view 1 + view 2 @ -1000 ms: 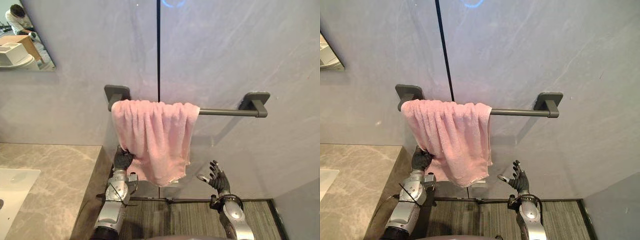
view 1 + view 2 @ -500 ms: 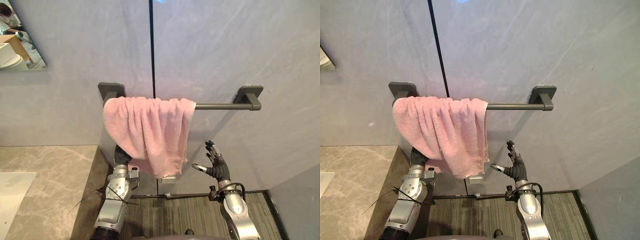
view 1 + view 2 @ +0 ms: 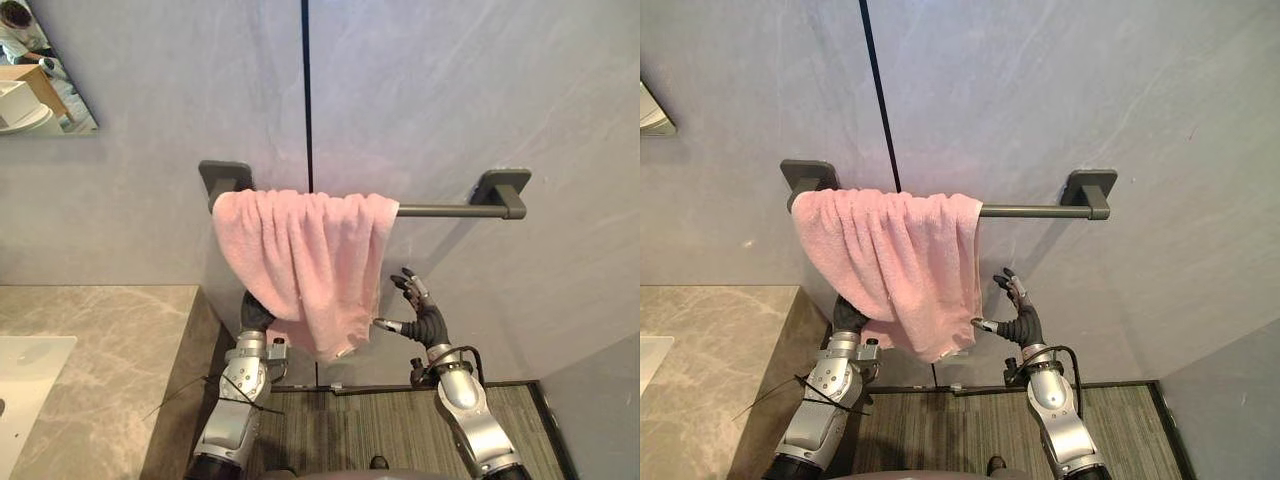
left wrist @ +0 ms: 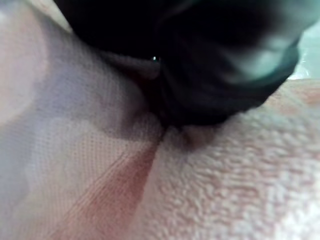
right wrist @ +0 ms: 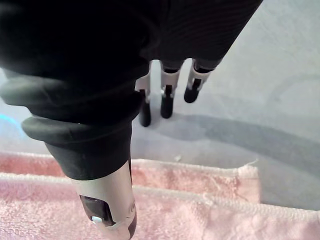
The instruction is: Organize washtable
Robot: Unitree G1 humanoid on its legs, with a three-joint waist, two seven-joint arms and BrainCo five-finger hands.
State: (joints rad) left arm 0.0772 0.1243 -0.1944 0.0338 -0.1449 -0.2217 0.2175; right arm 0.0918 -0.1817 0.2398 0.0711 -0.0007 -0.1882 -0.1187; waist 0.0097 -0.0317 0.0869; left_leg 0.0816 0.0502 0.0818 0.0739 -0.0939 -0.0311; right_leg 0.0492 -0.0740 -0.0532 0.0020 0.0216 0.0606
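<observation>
Left hand (image 3: 256, 312) is tucked behind the pink terry towel (image 3: 300, 260), its fingers hidden; grip cannot be told. Towel hangs over dark grey wall bar (image 3: 450, 210), bunched at its left end. Right hand (image 3: 420, 315) spread, just beside towel's right edge. Hanging looks done; evening out probably remains.

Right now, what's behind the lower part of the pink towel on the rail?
The left robot hand reaches behind the lower left edge of the pink terry towel. The cloth covers most of it, so its grip is hidden. Behind both, the grey wall.
</observation>
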